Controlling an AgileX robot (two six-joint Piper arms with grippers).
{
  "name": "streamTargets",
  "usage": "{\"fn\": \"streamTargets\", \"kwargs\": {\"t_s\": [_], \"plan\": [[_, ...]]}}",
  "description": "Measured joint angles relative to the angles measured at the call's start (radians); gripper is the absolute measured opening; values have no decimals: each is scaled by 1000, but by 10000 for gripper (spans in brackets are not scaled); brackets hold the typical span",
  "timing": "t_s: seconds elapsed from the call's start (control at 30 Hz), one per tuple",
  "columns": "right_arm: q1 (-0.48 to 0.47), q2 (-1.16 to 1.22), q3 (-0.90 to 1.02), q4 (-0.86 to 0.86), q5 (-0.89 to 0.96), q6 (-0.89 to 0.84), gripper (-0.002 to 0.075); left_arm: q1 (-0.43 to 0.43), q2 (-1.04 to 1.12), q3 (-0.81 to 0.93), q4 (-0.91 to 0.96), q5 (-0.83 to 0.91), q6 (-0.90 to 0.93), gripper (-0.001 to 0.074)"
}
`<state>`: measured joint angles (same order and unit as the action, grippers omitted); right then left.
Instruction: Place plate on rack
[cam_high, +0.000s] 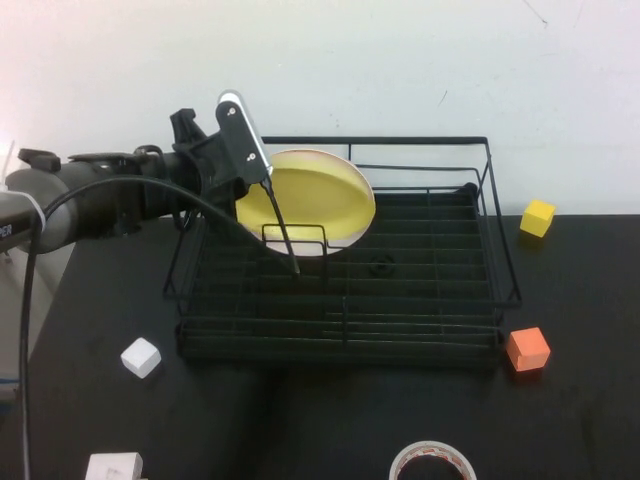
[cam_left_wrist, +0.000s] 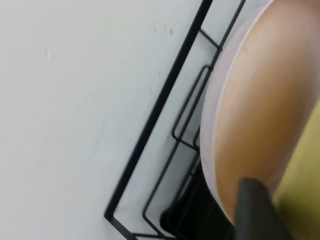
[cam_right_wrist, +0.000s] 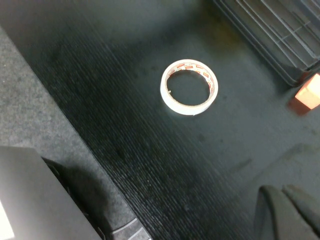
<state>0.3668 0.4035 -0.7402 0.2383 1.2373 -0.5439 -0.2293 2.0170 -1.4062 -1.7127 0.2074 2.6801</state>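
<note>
High view: plate stands tilted on edge in the far-left part of the rack, against its far rail; left claw reaches into the rack at the plate's left rim, grip undeterminable; right claw closed, empty, over the near table by a tape roll.

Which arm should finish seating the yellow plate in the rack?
Left. Its left end effector is inside the rack, right at the plate standing on edge at the back-left corner. The right end effector is shut, parked over bare table near the tape roll, outside the rack.
</note>
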Motion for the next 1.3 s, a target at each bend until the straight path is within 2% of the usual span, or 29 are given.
{"fn": "streamTargets", "kwargs": {"t_s": [0.13, 0.2, 0.23, 0.3, 0.37, 0.47, 0.57, 0.7, 0.77, 0.9, 1.0, 1.3], "plan": [[0, 0, 0, 0, 0, 0, 2, 0, 4, 0, 0, -13, -65, 372], [0, 0, 0, 0, 0, 0, 1, 0, 4, 0, 0, -11, -77, 467], [0, 0, 0, 0, 0, 0, 2, 0, 4, 0, 0, -13, -88, 504], [0, 0, 0, 0, 0, 0, 2, 0, 4, 0, 0, -16, -119, 528], [0, 0, 0, 0, 0, 0, 2, 0, -6, 0, 0, -24, -164, 513], [0, 0, 0, 0, 0, 2, 1, -12, -56, 0, 0, -70, -244, 441], [0, 0, 0, 0, 0, 19, 1, -40, -133, 0, -4, -170, -331, 323], [0, 0, 0, -42, 0, 28, 1, -115, -253, 0, -17, -408, -499, 92], [0, 0, 0, -92, 0, 57, 1, -155, -315, 9, -26, -541, -542, 38], [0, 0, 0, -194, -53, 109, 1, -245, -440, 70, -40, -730, -586, 7], [0, 0, 0, -246, -144, 120, 1, -314, -546, 150, -47, -805, -669, 2], [0, 0, 80, -256, -448, 94, 1, -524, -939, 467, -62, -788, -970, -1]]}}
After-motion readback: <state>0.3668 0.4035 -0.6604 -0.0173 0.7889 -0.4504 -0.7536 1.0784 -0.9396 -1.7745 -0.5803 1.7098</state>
